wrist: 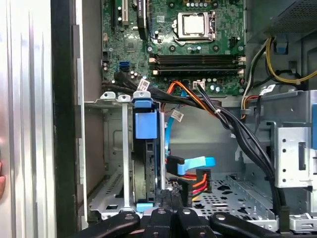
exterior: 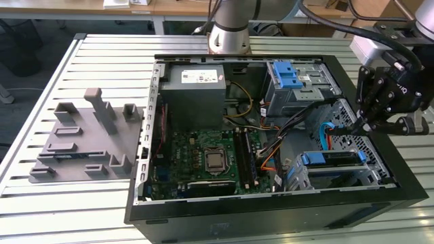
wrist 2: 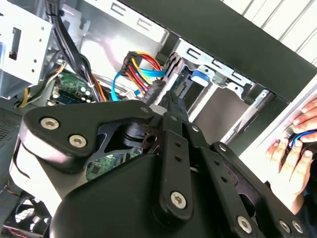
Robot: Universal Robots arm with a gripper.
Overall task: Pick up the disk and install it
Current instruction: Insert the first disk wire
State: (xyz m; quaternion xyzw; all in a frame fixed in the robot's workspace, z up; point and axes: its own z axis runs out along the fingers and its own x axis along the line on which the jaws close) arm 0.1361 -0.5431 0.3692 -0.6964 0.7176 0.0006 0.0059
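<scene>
**Disk in the cage, fingers shut beside it**

The PC case (exterior: 271,216) lies open on the slatted desk (exterior: 68,203). The disk (exterior: 330,158) sits in the metal drive cage (exterior: 369,177) at the near corner of the case, on the exterior view's right, with its blue rail showing along the top. In the first wrist view the disk (wrist: 142,168) stands on edge in the cage slot (wrist: 111,148), with a blue tab at its upper end.

The gripper (exterior: 342,129) hangs over the right side of the case, just beyond the cage and pointing straight down into the bay. Its fingers are closed together and hold nothing. In the first wrist view the gripper (wrist: 170,194) has its tips just beside the end of the disk, next to a red and orange connector (wrist: 195,184). Whether the tips touch the disk cannot be told. In the second wrist view the gripper (wrist 2: 171,101) points at the cage, among blue and orange cables (wrist 2: 141,69).

The motherboard (exterior: 210,157) lies in the middle of the case, and the grey power supply (exterior: 196,91) is at the far end. A second cage with a blue latch (exterior: 288,76) stands far right. A grey fixture (exterior: 88,137) rests on the desk on the exterior view's left. A hand (wrist 2: 297,144) rests on the desk outside the case wall.
</scene>
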